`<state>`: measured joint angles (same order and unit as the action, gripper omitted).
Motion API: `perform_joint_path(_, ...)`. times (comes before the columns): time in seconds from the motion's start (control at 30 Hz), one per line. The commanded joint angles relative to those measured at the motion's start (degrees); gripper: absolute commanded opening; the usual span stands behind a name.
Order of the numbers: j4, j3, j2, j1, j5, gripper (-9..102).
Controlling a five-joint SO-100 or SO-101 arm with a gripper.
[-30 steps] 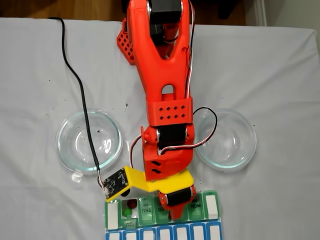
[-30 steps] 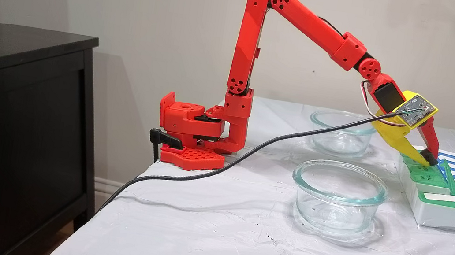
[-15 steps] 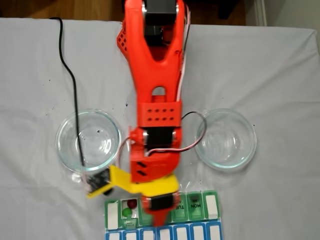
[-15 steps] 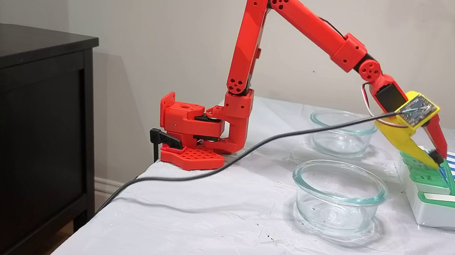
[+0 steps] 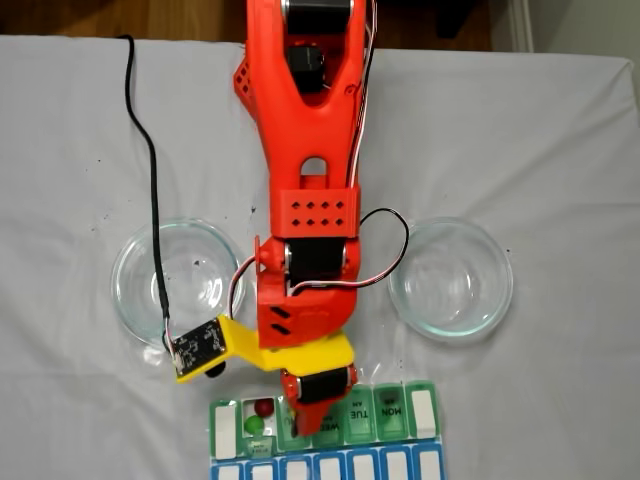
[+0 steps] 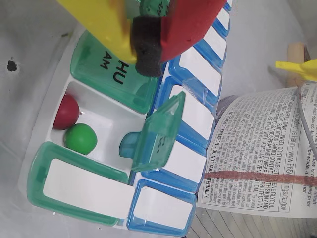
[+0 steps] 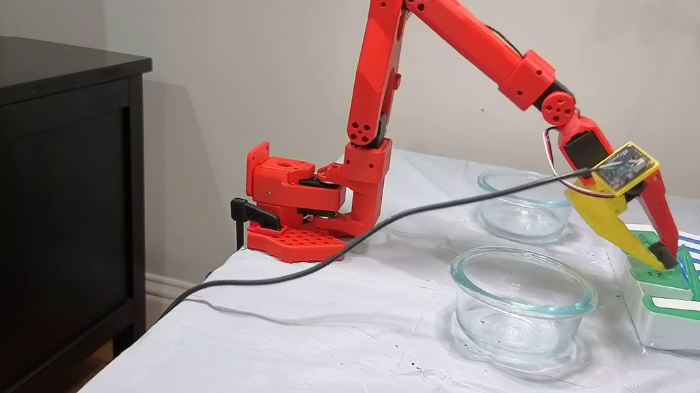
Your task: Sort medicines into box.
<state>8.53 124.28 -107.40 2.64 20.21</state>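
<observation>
Medicines, one dark red pill (image 6: 66,111) and one green pill (image 6: 81,138), sit side by side in one open white cup of the box (image 6: 84,191). That cup's little green lid (image 6: 159,133) stands up at the far side of the cup. The claw (image 6: 147,45) is just above the shut lid marked THU (image 6: 106,74), right next to the open cup. Its yellow and red fingers are pressed together on a black foam pad, and no pill shows between them. Both glass bowls, the left one (image 5: 128,290) and the right one (image 5: 497,285) in the fixed view from above, look empty. So this cup looks filled, and shutting its lid may be what is left.
</observation>
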Motion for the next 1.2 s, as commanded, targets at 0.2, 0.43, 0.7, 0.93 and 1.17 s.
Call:
perform_joint_path(0.2,-11.2,-2.9,-10.4,-2.4,-3.7,0)
perform_joint_path(0.43,-16.6,1.1,-10.3,0.3,-6.4,0)
perform_joint_path(0.7,-3.2,3.0,-11.2,3.3,3.7,0)
perform_joint_path(0.93,2.3,1.8,-11.1,2.5,4.4,0)
perform_joint_path(1.17,6.5,1.4,-7.7,1.5,5.3,0)
